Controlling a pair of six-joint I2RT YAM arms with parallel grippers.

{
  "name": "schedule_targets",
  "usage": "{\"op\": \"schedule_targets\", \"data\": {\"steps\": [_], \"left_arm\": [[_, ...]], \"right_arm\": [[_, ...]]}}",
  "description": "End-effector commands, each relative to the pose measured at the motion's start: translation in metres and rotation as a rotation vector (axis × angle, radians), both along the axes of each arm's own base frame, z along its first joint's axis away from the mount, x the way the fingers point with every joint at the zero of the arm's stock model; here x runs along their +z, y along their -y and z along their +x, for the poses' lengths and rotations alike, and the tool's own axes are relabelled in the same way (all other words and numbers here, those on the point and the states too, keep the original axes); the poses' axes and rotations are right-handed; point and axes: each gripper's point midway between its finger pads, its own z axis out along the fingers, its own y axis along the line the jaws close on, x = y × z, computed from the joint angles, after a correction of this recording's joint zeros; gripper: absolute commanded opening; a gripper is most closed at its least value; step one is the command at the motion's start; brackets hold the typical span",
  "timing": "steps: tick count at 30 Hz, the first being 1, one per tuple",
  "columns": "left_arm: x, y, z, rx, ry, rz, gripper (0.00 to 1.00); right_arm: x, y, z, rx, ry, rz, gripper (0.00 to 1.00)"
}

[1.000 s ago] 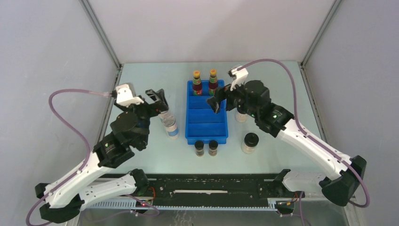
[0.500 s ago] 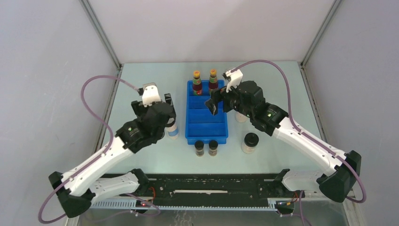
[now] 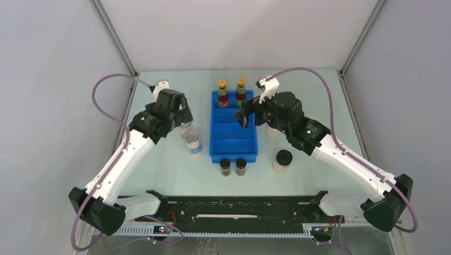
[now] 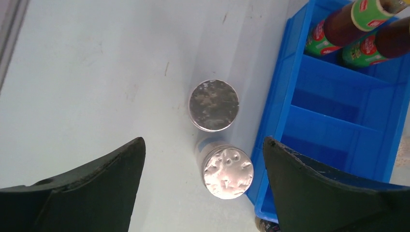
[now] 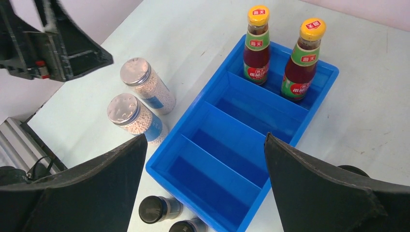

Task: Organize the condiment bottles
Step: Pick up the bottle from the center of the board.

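Two red sauce bottles with yellow caps (image 3: pixel 222 93) (image 3: pixel 241 91) stand in the far compartment of the blue tray (image 3: pixel 233 154); they also show in the right wrist view (image 5: pixel 256 46) (image 5: pixel 304 58). Two grey-lidded blue-labelled jars (image 4: pixel 213 105) (image 4: pixel 227 172) stand upright just left of the tray. My left gripper (image 4: pixel 203 141) is open and empty, above them. My right gripper (image 5: pixel 205 137) is open and empty, over the tray's middle compartments. Two tiny dark jars (image 3: pixel 225 166) (image 3: pixel 241 166) stand in front of the tray. One pale black-lidded jar (image 3: pixel 283 160) stands right of the tray; another (image 3: pixel 272 130) is partly hidden by my right arm.
The tray's three nearer compartments (image 5: pixel 227 150) hold nothing. Grey walls close the table in at the back and both sides. The black rail (image 3: pixel 234 210) with the arm bases runs along the near edge.
My left arm has come down and its wrist has turned, so the open gripper now looks down on the grey-lidded jars. My right gripper has hardly moved.
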Motion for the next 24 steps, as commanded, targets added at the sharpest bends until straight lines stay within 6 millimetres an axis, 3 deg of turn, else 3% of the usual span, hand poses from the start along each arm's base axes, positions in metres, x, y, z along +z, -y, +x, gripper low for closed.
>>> {"op": "schedule_targets", "data": {"steps": [1,17,24], "left_arm": [[-0.005,0.021,0.011,-0.093,-0.096,-0.054,0.94],[-0.052,0.019,0.039,-0.090,-0.279,-0.041,0.90],[-0.061,0.018,0.046,-0.088,-0.307,-0.036,0.88]], "right_arm": [[0.017,0.004,-0.002,-0.017,0.045,0.049,1.00],[0.000,0.006,0.017,-0.021,0.017,0.060,1.00],[-0.001,0.009,0.023,-0.032,0.010,0.069,1.00]]}}
